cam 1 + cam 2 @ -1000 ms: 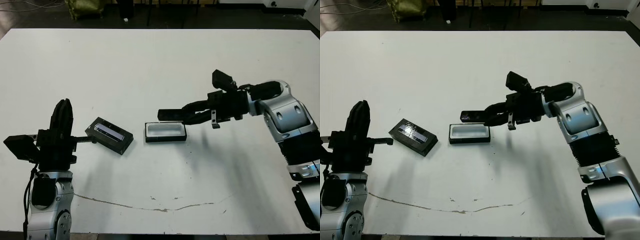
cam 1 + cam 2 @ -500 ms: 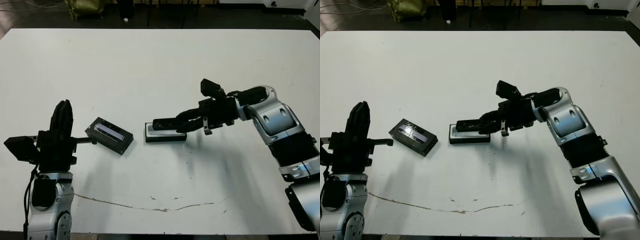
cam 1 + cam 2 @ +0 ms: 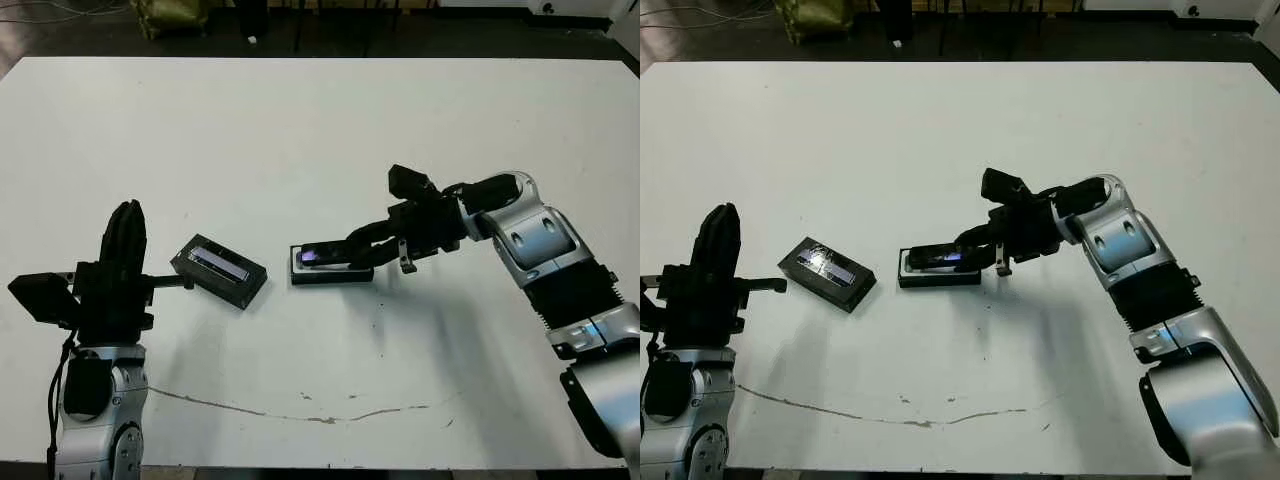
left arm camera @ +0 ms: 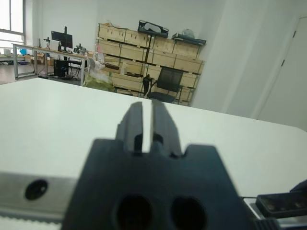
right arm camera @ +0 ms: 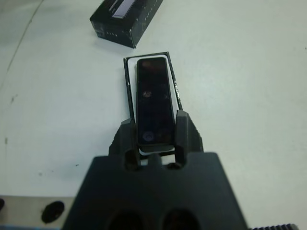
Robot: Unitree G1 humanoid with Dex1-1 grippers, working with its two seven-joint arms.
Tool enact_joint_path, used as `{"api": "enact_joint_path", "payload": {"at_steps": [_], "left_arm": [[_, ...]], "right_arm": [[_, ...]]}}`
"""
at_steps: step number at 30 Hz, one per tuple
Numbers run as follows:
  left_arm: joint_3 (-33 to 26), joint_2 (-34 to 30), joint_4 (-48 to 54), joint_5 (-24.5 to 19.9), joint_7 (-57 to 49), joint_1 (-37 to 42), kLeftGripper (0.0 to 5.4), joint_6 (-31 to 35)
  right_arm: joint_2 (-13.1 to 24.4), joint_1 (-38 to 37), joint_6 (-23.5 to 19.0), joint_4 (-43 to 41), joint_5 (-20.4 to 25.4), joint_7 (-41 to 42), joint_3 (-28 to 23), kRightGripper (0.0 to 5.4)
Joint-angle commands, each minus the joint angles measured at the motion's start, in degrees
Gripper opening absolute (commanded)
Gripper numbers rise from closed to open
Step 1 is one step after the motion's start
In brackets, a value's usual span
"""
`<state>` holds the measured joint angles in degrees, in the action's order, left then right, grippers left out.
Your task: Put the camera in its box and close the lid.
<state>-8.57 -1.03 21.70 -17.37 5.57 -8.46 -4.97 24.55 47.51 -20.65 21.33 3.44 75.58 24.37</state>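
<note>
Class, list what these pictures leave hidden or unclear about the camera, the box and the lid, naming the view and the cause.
1. Box lining, right wrist view: covered by the camera, so whether the camera is seated or hovering is unclear.
2. Camera's near end, eye views: hidden by the right pincer.
3. Lid underside: faces the table in every view.
4. Lid's far part, right wrist view: cut off by the picture edge.
5. Left wrist view: shows little of them, in the lower right corner.

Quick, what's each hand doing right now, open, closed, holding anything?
Left hand: closed, holding nothing, raised off the table.
Right hand: closed on the camera, holding it over the box.
</note>
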Motion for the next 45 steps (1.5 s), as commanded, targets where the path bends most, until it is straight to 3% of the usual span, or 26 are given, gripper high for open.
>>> {"api": "enact_joint_path", "payload": {"at_steps": [1, 12, 45], "left_arm": [[0.3, 0.2, 0.2, 0.9, -0.8, -1.2, 0.0, 0.9], [0.2, 0.5, 0.1, 1.0, -0.7, -1.4, 0.0, 0.6], [1.0, 0.7, -0.2, 1.9, -1.2, -1.0, 0.0, 0.8]], "right_arm": [[-0.4, 1.3, 0.9, 1.9, -1.5, -0.2, 0.6, 0.22], [-1.6, 3.4, 3.4, 5.0, -3.7, 0.8, 1.4, 0.2], [-0.5, 6.7, 4.4, 6.2, -4.4, 4.0, -0.3, 0.2]]}}
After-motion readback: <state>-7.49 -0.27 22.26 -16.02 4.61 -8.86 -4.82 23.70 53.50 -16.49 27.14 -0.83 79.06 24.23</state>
